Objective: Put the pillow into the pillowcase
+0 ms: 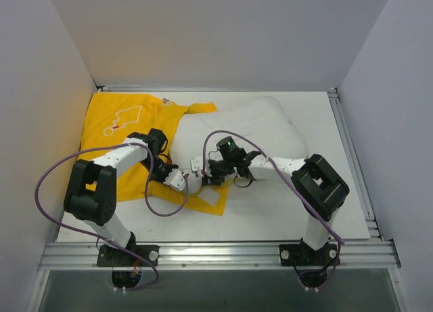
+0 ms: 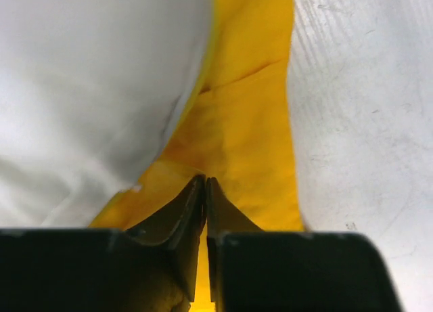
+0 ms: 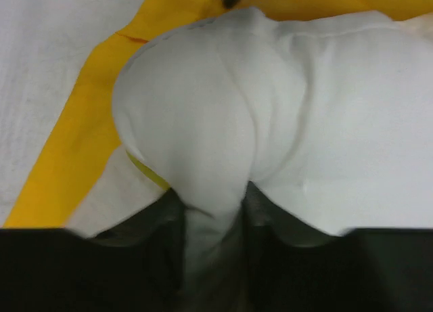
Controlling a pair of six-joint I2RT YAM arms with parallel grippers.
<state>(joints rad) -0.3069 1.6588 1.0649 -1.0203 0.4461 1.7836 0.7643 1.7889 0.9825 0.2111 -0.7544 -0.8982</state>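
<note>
The yellow pillowcase (image 1: 118, 126) lies flat on the left half of the table, its near corner reaching the middle. The white pillow (image 1: 250, 129) lies to its right, with its left end over the case's edge. My left gripper (image 1: 180, 182) is shut, pinching the pillowcase's near edge; in the left wrist view the shut gripper (image 2: 204, 183) meets yellow cloth (image 2: 243, 122) beside the pillow (image 2: 88, 88). My right gripper (image 1: 198, 167) is closing on the pillow's near left corner. In the right wrist view the gripper (image 3: 213, 197) bunches white fabric (image 3: 203, 109) above the yellow case (image 3: 74, 143).
The white table (image 1: 284, 210) has grey walls on three sides. Aluminium rails run along the right (image 1: 348, 156) and front (image 1: 216, 254) edges. Purple cables loop from both arms over the near table. The two grippers sit close together at the middle.
</note>
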